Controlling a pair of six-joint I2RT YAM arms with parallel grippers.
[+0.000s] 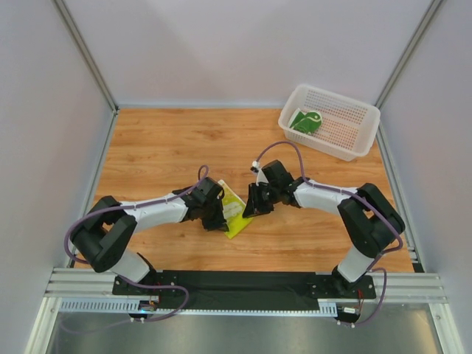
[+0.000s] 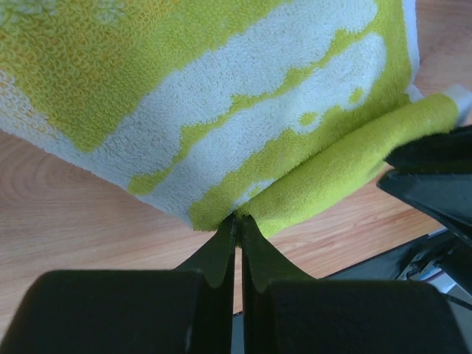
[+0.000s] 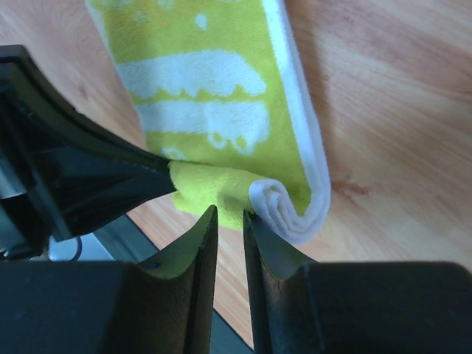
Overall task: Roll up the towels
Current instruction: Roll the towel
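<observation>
Wood table (image 1: 162, 147): one yellow towel (image 1: 234, 210), one green towel (image 1: 306, 122), one basket (image 1: 346, 141).

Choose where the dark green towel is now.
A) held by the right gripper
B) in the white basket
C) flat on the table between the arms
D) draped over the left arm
B: the dark green towel lies inside the white basket at the far right; the yellow towel lies outside it.

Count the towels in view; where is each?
2. The yellow-green towel lies on the table, one end rolled; the dark green towel sits in the white basket, far right. No others visible.
</observation>
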